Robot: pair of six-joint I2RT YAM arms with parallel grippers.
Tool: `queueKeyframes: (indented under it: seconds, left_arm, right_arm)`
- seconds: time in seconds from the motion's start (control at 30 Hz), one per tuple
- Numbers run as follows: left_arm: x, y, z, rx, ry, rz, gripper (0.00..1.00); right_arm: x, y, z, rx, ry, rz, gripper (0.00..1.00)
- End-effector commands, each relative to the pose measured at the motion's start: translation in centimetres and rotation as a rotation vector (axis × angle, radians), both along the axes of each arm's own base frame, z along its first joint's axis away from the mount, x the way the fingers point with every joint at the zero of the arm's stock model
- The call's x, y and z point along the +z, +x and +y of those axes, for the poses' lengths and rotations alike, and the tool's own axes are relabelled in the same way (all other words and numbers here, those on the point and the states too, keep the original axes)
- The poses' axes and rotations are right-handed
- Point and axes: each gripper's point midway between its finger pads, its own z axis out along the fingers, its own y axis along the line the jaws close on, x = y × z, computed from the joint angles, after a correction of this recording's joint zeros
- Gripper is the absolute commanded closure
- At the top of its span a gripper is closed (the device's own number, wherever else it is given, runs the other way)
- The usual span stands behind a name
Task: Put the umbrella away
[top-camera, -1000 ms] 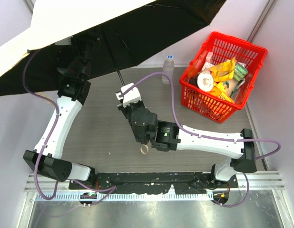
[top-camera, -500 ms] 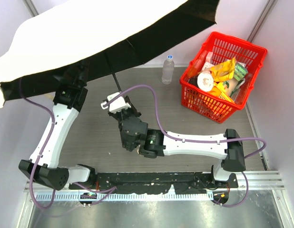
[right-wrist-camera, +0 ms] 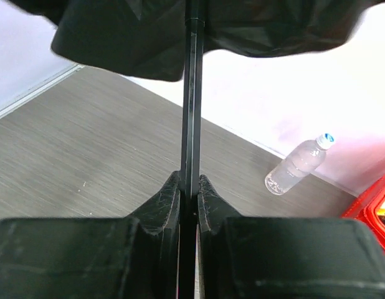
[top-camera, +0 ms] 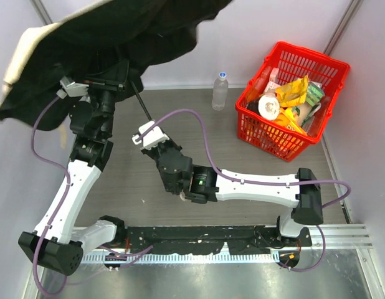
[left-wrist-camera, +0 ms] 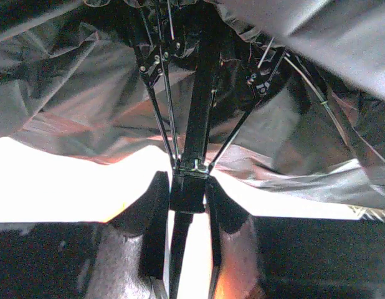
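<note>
The umbrella [top-camera: 111,31] is held up at the back left, its canopy half collapsed. The black underside hangs in folds and a cream edge [top-camera: 21,53] shows at the left. Its thin black shaft [top-camera: 141,103] slants down from the canopy. My left gripper [top-camera: 121,80] is shut on the black runner [left-wrist-camera: 188,190] on the shaft, ribs fanning above it. My right gripper [top-camera: 152,129] is shut on the shaft [right-wrist-camera: 191,124] lower down, its fingers [right-wrist-camera: 171,193] pressed on both sides. The handle is hidden under the right wrist.
A clear water bottle [top-camera: 220,91] stands at the back centre and also shows in the right wrist view [right-wrist-camera: 298,165]. A red basket [top-camera: 332,65] full of packets sits at the back right. Grey walls close in on the left and the back.
The canopy has gone from wide open to half collapsed, bunched at the back left. The left wrist has turned and the right gripper has shifted left along with the shaft.
</note>
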Motion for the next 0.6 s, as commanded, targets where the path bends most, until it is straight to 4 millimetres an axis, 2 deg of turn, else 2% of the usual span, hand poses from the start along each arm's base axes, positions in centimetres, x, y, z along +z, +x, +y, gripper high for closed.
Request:
queueKeyframes:
  seconds: [0.0, 0.1, 0.23, 0.3, 0.47, 0.57]
  left_arm:
    - [-4.1, -5.4, -9.5, -0.515, 0.085, 0.139, 1.00]
    - [-8.1, -7.5, -12.3, -0.602, -0.012, 0.218, 1.00]
    - [-12.4, -8.7, -14.1, -0.668, -0.039, 0.303, 1.00]
    - [-14.3, -9.1, -14.2, -0.632, -0.008, 0.345, 1.00]
    - [-16.4, -9.6, -13.8, -0.606, 0.052, 0.377, 1.00]
    - [-16.1, -9.4, -12.2, -0.522, 0.071, 0.358, 1.00]
  right_arm:
    - [9.9, 0.6, -1.4, 0.166, 0.377, -0.110, 0.99]
    - [9.9, 1.3, -1.5, 0.167, 0.390, -0.107, 0.99]
    - [9.5, 1.7, -1.3, 0.171, 0.400, -0.106, 0.99]
    - [9.1, 2.0, -1.3, 0.183, 0.413, -0.092, 0.99]
    - [7.0, 1.9, -1.9, 0.186, 0.421, -0.038, 0.99]
    - [4.2, 1.6, -2.8, 0.182, 0.441, 0.017, 0.99]
